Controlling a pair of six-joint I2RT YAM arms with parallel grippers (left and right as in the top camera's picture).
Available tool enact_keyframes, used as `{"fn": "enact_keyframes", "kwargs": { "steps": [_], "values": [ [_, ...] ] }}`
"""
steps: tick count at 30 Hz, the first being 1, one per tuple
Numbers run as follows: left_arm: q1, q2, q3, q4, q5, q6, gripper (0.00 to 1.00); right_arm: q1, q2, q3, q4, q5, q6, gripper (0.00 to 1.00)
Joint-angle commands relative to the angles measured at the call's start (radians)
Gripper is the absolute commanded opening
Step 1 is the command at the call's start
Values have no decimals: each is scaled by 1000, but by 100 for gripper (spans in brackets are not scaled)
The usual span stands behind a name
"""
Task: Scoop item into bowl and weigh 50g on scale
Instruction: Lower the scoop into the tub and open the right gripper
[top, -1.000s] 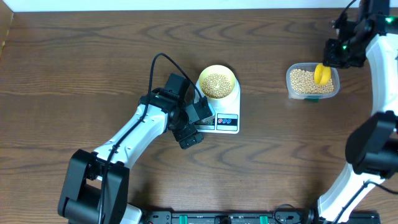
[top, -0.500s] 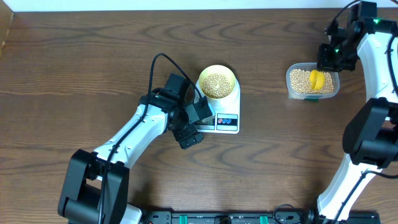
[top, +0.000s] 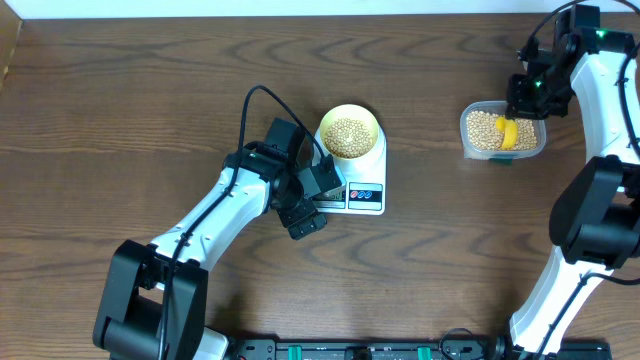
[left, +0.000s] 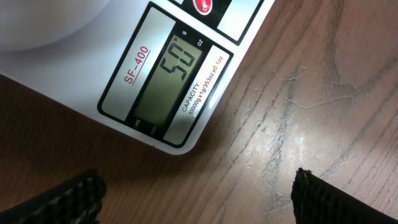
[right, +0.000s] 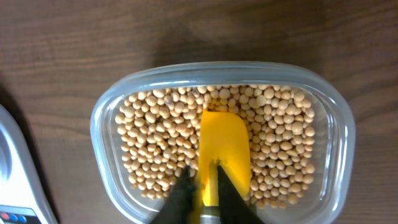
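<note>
Scale (left: 81, 68) label "SF-400", display reads 50, "g"/"oz" marks, "CAPACITY 10000g x1g/353oz x0.1oz". Bowl (top: 349, 108) sits on the scale platform, beans (top: 348, 136) inside. Left gripper (left: 199, 190) is just off the scale's display corner, spread wide, empty. Tub (right: 102, 124) of beans is well right of the scale, yellow scoop (right: 225, 140) lying in it. Right gripper (right: 204, 177) fingers (right: 180, 193) narrowly flank the scoop handle; can't tell if clamped. Bare table (top: 120, 100) left of and in front of the scale.

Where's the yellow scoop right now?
Overhead view, far right: the scoop lies on the beans in the clear tub, its handle inside the right hand.
</note>
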Motion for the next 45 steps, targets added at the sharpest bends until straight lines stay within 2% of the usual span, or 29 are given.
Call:
{"fn": "enact_keyframes", "kwargs": {
  "steps": [1,4,8,12,16,20,25,28,30,31,33,34,35,41,45],
  "values": [
    [-2,7,-7,-2,-4,17,98,8,21,-4,2,70,-7,40],
    [-2,7,-6,-3,-3,17,98,9,21,5,3,109,-7,59],
    [-2,7,-7,-2,-3,17,98,9,21,30,24,108,-7,70],
    [-2,7,-7,-3,-3,17,98,9,21,62,79,93,-6,76],
    [-2,7,-7,-2,-3,17,98,14,21,79,131,-6,-7,82],
    [-2,7,-7,-3,-4,17,98,17,21,79,190,-159,-6,88],
    [-2,7,-6,-3,-4,17,98,28,21,79,302,-407,3,89],
    [-2,7,-6,-2,-4,17,98,50,21,79,375,-476,50,81],
    [-2,7,-7,-3,-4,17,98,76,21,79,408,-479,68,71],
    [-2,7,-7,-2,-3,17,98,91,22,79,417,-478,68,63],
    [-2,7,-6,-2,-4,17,98,122,22,79,431,-472,68,39],
    [-2,7,-6,-2,-3,17,98,140,23,79,432,-457,68,15],
    [-2,7,-7,-3,-3,17,98,157,24,79,429,-429,68,2],
    [-2,7,-6,-3,-3,17,98,251,24,79,328,-55,66,1],
    [-2,7,-6,-3,-4,17,98,261,24,79,271,204,63,1]
  ]
}}
